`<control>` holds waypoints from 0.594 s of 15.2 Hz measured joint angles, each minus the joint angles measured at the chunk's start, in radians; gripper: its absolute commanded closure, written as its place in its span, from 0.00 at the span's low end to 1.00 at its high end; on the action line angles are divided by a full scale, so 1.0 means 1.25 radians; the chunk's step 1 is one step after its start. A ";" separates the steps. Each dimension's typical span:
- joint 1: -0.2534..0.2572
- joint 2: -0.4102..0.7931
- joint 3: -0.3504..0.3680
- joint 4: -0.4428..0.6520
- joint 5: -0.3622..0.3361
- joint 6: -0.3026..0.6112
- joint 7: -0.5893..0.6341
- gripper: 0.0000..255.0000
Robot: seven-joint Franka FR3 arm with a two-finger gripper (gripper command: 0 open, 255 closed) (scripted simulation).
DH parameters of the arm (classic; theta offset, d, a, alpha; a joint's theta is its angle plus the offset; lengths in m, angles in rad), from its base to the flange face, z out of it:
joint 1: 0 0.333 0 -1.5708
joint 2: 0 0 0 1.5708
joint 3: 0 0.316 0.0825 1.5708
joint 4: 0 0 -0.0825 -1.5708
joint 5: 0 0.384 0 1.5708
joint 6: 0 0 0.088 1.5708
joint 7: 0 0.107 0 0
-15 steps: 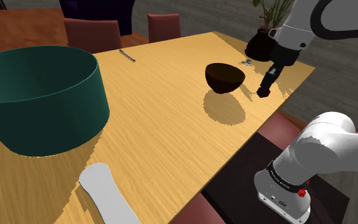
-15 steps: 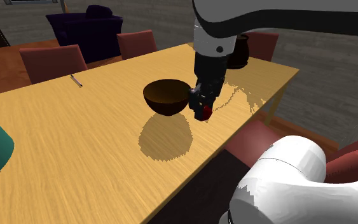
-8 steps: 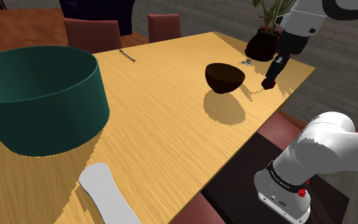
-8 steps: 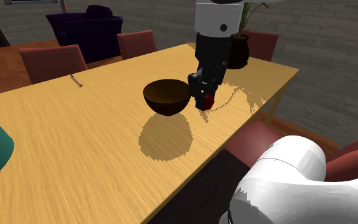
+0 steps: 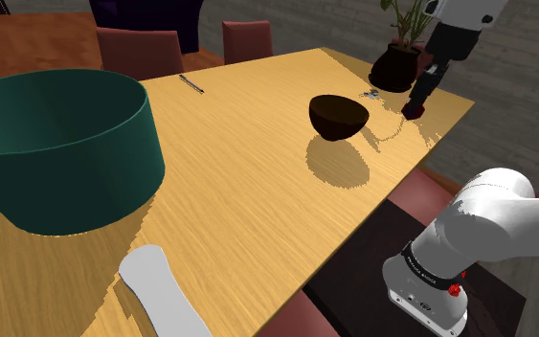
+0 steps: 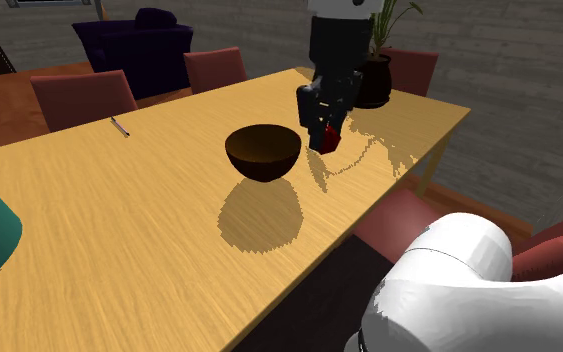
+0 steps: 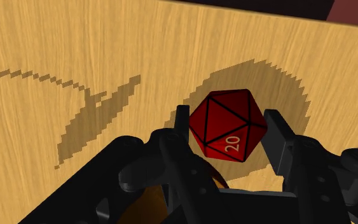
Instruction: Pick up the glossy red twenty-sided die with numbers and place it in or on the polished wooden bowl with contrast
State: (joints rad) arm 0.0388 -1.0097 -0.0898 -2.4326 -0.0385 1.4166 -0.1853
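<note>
I've got the claw (image 7: 228,122) clamped on the die (image 7: 227,130), one finger on each side, and I can read a white 20 on the face toward the wrist cam. It's red with black edges (pretty shiny too). The die is off the surface (image 5: 258,191), hanging in the air, with a round shadow on the wood right behind it in the wrist view.

In the second exterior view the claw is just beside the bowl (image 6: 262,152), toward that view's right, not over it. The bowl is dark brown and upright on the surface. Past it there's a potted plant (image 5: 396,65) at the surface's corner.

A big green tub (image 5: 66,144) sits well apart toward the shoulder view's left. There's a white flat thing (image 5: 162,292) near the bottom edge and a thin pen-like stick (image 5: 191,83) by the far edge near the dark red chairs (image 5: 141,48).
</note>
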 measured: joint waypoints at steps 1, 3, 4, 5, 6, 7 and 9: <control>0.001 0.017 -0.001 0.011 0.000 0.006 0.000 1.00; 0.005 0.070 -0.005 0.040 0.000 0.030 -0.003 1.00; 0.008 0.107 -0.005 0.063 0.002 0.043 -0.001 1.00; 0.010 0.141 -0.009 0.082 0.001 0.059 -0.004 1.00; 0.011 0.165 -0.012 0.091 0.001 0.073 -0.006 1.00; 0.015 0.202 -0.013 0.118 0.003 0.085 -0.006 1.00; 0.018 0.265 -0.019 0.149 0.004 0.115 -0.010 1.00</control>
State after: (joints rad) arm 0.0616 -0.6788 -0.1135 -2.2458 -0.0330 1.5601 -0.1976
